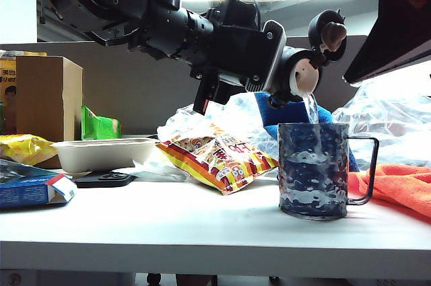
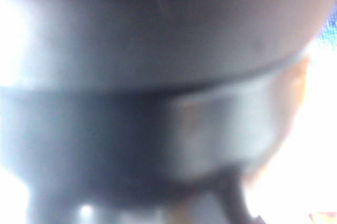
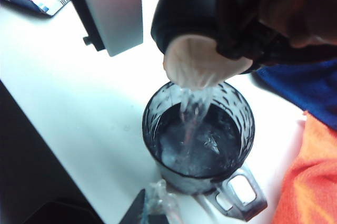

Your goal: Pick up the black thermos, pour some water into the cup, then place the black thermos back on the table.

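Pouring under way: pick-up done, set-down on the table left to do.

Left gripper at about 12 o'clock in the exterior view, jaws pinching the thermos, tipped near level, flip lid open, spout at 12 o'clock over the cup. Water streaming into the cup, already part full (roughly halfway, judging from above).

Right gripper at 2 o'clock, jaws pressed together, empty as far as can be judged.

Counted: one table, two arms, one thermos, one cup, one bowl, three snack bags.
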Controlling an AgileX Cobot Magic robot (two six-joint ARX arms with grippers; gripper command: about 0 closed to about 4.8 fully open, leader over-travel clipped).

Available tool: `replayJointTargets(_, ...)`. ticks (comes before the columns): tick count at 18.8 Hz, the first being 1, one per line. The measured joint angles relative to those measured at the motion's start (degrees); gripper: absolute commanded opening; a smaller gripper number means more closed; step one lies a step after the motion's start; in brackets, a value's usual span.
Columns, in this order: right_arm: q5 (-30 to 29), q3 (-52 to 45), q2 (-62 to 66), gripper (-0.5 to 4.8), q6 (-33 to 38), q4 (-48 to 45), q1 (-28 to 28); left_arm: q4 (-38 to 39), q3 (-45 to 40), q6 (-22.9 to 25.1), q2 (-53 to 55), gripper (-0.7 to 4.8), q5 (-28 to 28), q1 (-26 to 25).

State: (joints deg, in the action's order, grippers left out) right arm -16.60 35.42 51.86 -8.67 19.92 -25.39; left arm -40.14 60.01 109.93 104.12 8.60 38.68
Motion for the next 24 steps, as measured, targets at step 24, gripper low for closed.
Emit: replayJointTargets(24, -2.7, 0.0, 0.0, -0.01, -0.9, 1.6, 0.0, -2.9, 1.8, 5.6, 0.2, -0.06, 4.2, -2.0)
